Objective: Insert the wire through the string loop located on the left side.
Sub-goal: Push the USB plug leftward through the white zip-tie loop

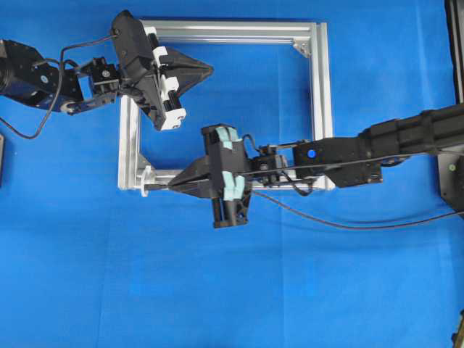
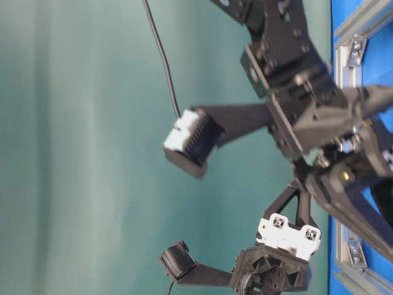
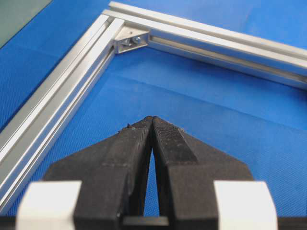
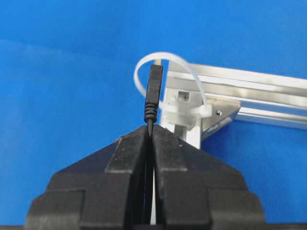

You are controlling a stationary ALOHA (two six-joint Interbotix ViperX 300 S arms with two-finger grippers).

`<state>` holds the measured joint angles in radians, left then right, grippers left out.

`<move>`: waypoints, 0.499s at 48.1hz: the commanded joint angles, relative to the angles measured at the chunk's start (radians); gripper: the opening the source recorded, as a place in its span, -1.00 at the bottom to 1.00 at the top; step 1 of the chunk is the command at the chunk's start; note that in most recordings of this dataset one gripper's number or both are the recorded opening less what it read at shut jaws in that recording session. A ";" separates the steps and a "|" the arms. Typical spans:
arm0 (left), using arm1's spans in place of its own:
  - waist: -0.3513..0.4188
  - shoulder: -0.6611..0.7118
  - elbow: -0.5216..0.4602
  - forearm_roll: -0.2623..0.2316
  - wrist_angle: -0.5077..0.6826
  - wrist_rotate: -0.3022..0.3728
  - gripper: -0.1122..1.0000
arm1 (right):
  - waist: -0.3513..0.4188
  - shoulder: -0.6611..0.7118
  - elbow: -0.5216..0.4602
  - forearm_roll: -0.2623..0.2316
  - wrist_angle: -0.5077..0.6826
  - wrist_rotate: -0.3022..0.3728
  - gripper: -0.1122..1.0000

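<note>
The string loop (image 4: 165, 55) is a whitish band fixed to the end of the silver frame (image 4: 249, 84). In the overhead view the string loop (image 1: 147, 181) sits at the frame's near-left corner. My right gripper (image 4: 149, 129) is shut on the wire (image 4: 153, 93) just behind its dark plug. The plug points left, with its tip inside the loop's outline. From my right gripper (image 1: 171, 187) the wire (image 1: 348, 226) trails off to the right across the cloth. My left gripper (image 3: 152, 118) is shut on nothing and hovers over blue cloth inside the frame. Overhead, the left gripper (image 1: 209, 69) is near the frame's far-left corner.
The square aluminium frame (image 1: 232, 30) lies on blue cloth, with triangular corner brackets (image 3: 129, 40) inside its corners. The right arm (image 1: 377, 145) reaches in over the frame's right side. Open blue cloth (image 1: 217, 290) spreads in front of the frame.
</note>
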<state>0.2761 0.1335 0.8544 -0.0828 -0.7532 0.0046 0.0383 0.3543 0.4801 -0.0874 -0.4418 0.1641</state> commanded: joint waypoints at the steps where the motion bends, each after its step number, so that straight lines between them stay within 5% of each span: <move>1: -0.002 -0.029 -0.009 0.003 -0.005 -0.002 -0.80 | -0.009 -0.003 -0.044 0.003 0.005 0.000 -0.80; 24: -0.002 -0.031 -0.009 0.002 -0.005 -0.002 -0.80 | -0.017 0.061 -0.132 0.002 0.034 0.000 -0.80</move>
<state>0.2761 0.1335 0.8529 -0.0828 -0.7532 0.0031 0.0261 0.4357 0.3666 -0.0874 -0.4065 0.1641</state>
